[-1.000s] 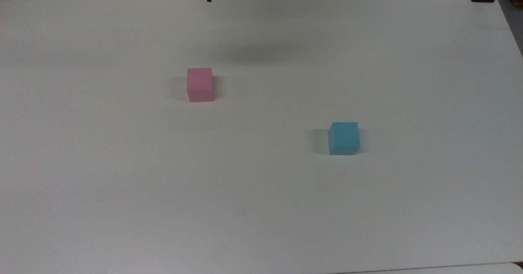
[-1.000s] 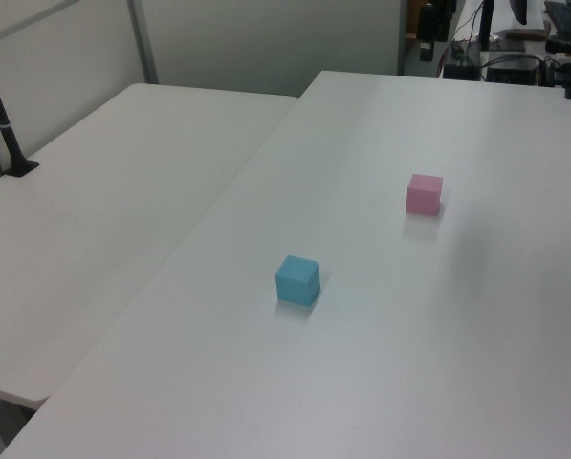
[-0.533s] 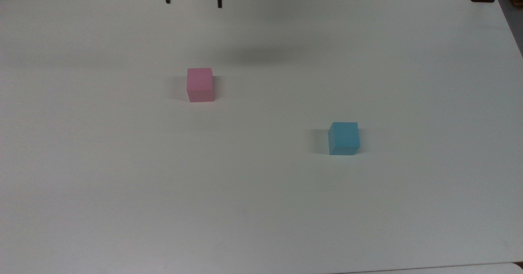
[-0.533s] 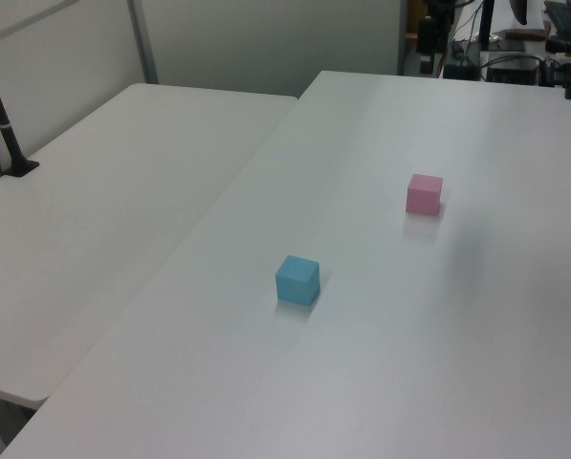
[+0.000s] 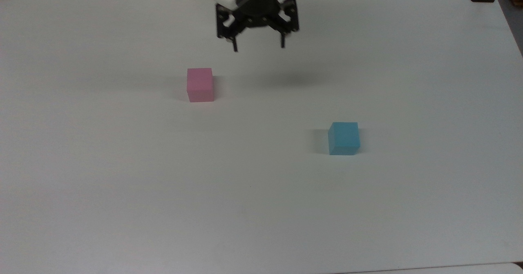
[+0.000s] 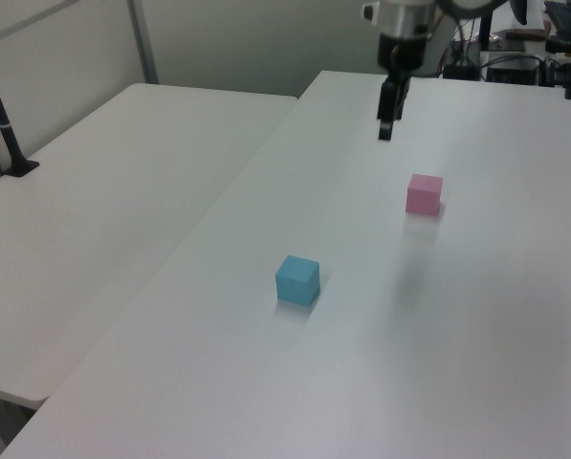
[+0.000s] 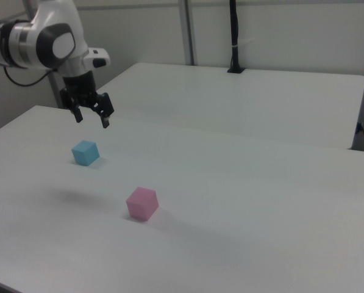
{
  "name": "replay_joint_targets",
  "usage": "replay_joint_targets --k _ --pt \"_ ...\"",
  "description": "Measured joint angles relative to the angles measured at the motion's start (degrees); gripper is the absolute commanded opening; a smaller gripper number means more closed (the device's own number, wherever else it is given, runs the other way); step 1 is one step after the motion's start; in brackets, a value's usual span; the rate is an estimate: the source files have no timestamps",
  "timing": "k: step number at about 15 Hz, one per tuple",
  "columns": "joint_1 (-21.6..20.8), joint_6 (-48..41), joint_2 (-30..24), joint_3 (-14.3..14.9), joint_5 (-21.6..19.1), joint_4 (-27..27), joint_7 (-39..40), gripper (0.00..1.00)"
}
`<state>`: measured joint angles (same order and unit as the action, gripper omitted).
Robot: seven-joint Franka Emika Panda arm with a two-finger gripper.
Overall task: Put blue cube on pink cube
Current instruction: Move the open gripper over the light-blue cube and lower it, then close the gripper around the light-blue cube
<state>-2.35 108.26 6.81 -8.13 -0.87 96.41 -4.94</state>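
The light blue cube [image 5: 344, 138] [image 6: 297, 279] [image 7: 85, 152] rests alone on the white table [image 5: 122, 192], right of centre in the top view. The pink cube [image 5: 200, 84] [image 6: 424, 193] [image 7: 142, 202] sits apart from it, upper left of centre in the top view. My gripper [image 5: 258, 47] [image 6: 386, 122] [image 7: 92, 119] hangs open and empty above the table near its far edge in the top view. It is up and to the right of the pink cube there, well clear of both cubes.
A second white table [image 6: 113, 201] adjoins the work table on the left view's left. A black post [image 6: 3, 124] [image 7: 233, 36] stands clamped on it. Cluttered equipment [image 6: 515, 53] sits beyond the far end.
The gripper has come down and to the right in the top view, from the table's far edge into full sight. Both cubes are where they were.
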Motion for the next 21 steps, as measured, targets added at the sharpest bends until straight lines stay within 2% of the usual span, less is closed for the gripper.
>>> replay_joint_targets --k 5,10,14,18,21 --pt "-5.0 5.24 7.03 0.0 1.11 -1.98 -6.59 1.0" --pt "-9.25 9.6 15.36 0.0 5.27 -7.53 -15.93 1.0" --pt "-13.02 9.82 20.96 0.07 8.57 -12.6 -21.98 1.0" --pt "-15.13 12.17 25.7 0.15 9.62 -16.38 -25.2 1.0" --pt "-17.25 13.91 29.7 0.18 12.22 -19.71 -29.69 1.0"
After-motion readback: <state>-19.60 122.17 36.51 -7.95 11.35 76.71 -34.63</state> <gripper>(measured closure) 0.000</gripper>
